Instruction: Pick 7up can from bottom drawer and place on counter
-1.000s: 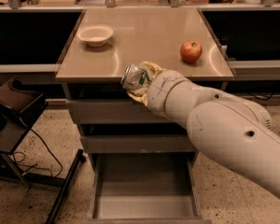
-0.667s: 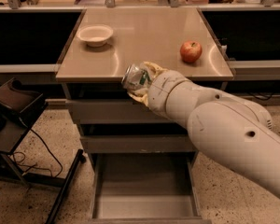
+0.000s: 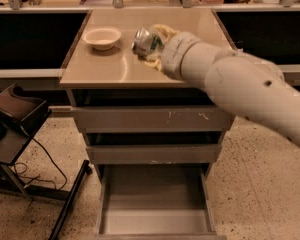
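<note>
Claw clamped on 7up can, over desk middle; held clear of the surface. Can tilted, long axis toward 10 o'clock, silver top leading, claw behind at 4 o'clock. Bowl at can's 9 o'clock. Bottom drawer open.

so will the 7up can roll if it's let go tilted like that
Probably: the 7up can lies nearly sideways in the gripper, well above the counter, so its round body would likely roll on that glossy top. It might then bump the nearby bowl. Stood upright first, it should stay put.
</note>
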